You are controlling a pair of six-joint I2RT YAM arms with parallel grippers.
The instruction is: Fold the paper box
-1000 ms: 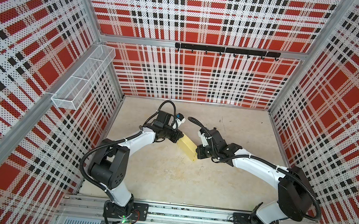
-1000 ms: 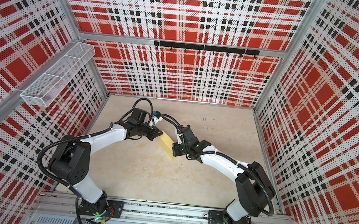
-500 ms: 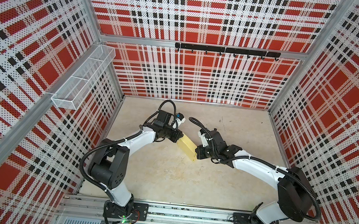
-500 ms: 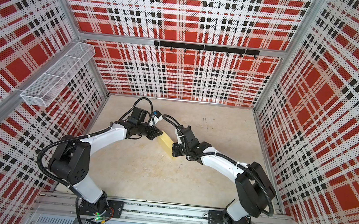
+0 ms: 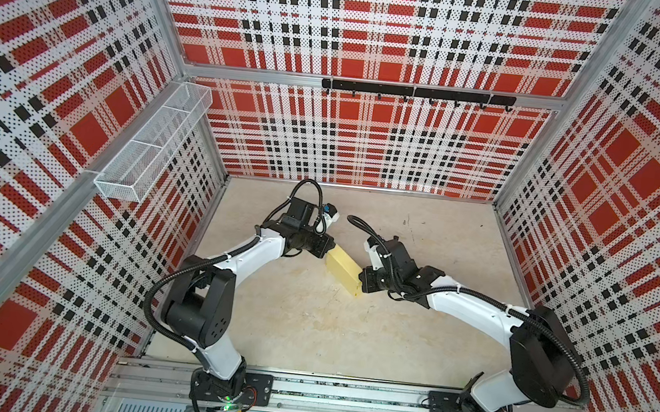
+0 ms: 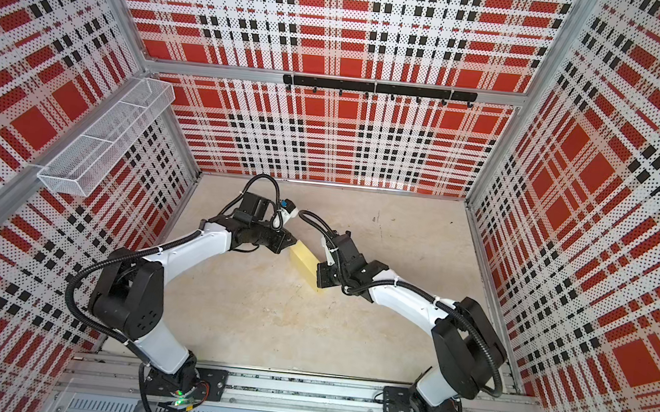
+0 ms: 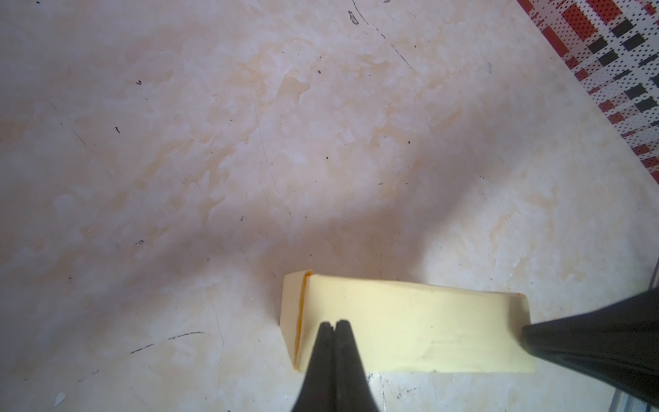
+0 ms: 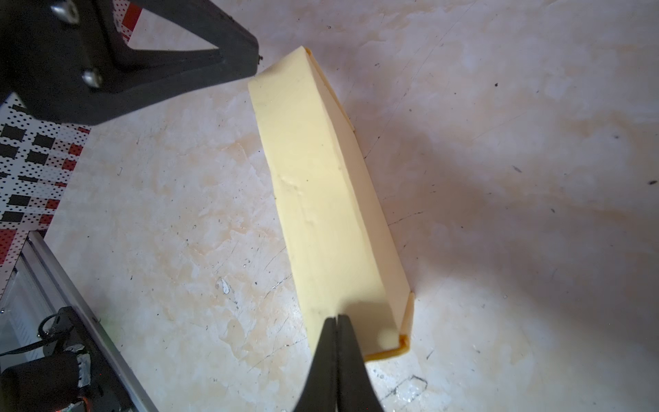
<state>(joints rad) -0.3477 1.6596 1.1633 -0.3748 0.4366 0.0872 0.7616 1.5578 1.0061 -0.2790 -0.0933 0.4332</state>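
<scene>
Nothing has visibly shifted since the earlier frame: both arms and the paper box keep their places. You will find the box resting on the table between the two grippers, its long axis running from one to the other. Left gripper: fingers pressed together, tips over the top face at one end. Right gripper: likewise pressed together, tips over the opposite end. Neither pinches the box.
</scene>
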